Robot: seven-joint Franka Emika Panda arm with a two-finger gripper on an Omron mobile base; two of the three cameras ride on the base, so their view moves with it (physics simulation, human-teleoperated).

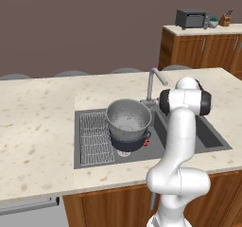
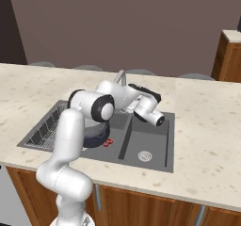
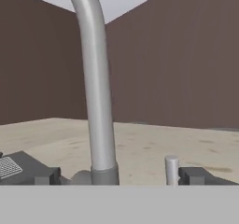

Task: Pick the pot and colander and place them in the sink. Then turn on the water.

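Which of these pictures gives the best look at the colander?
The left base view: the colander shows whole, sitting in the pot in the sink. In the right base view the arm hides nearly all of it. The hand view faces the faucet instead.

Toaster oven (image 1: 190,18) on far counter (image 1: 198,30)
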